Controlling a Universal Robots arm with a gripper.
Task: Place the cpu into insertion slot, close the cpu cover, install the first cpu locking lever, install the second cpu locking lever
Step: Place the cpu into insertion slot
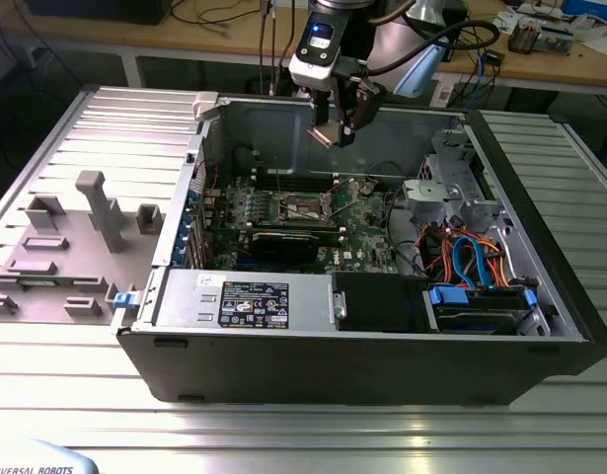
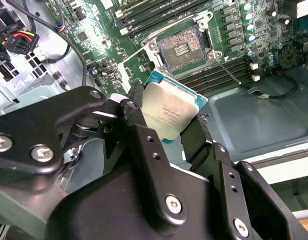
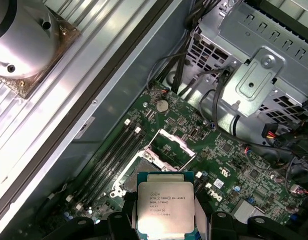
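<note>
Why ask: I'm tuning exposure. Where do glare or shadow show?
First wrist view: the cpu lid shines pale; second wrist view: the gripper is dark before the lit board; exterior view: the case interior lies dimmer than the table.

Bright room light glares off the ribbed table and the cpu, while the case interior lies shadowed.

This looks like a robot lab or workshop. An open computer case lies on a ribbed metal table. Behind it, wooden benches hold loose cables. A robot arm hangs over the case.
</note>
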